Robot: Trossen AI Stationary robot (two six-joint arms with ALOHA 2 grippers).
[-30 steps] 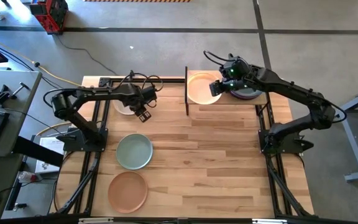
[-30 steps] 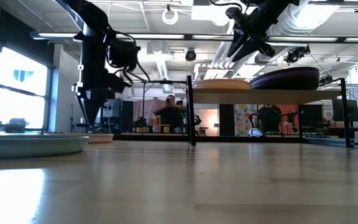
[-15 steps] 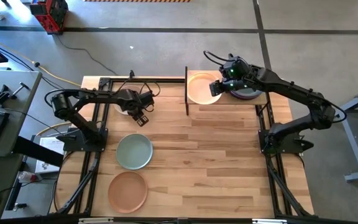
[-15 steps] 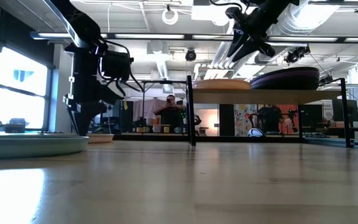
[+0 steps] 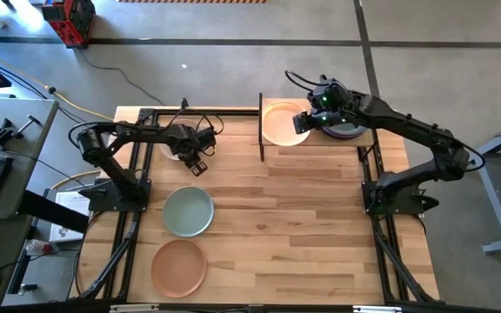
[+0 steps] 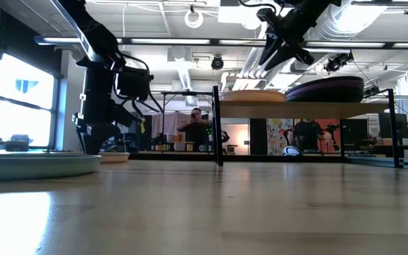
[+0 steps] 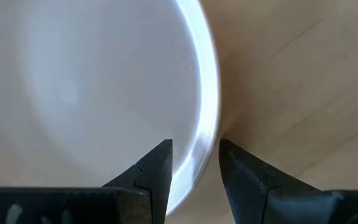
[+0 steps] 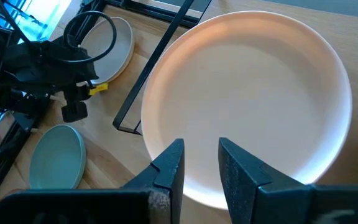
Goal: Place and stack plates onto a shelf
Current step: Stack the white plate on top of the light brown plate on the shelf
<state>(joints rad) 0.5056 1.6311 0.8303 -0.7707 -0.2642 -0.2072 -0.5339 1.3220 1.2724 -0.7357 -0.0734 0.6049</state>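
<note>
Plates, high view: beige plate (image 5: 173,148) on counter (image 5: 303,226) left of centre under left hand (image 5: 197,160); peach plate (image 5: 281,122) on shelf (image 5: 320,141), upper centre.
Low view: right hand (image 6: 280,44) above shelf, clear of stack.
Left wrist view: fingers apart, straddling the beige rim, likely for pickup.
Right wrist view: fingers apart over the peach plate, holding nothing.

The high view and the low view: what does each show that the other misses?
Only the high view shows the terracotta plate near the table's front edge and the whole tabletop. Only the low view shows a person in the room behind and the gap under the shelf. Both show the sage green plate, the shelf's two stacks, and both arms.
</note>
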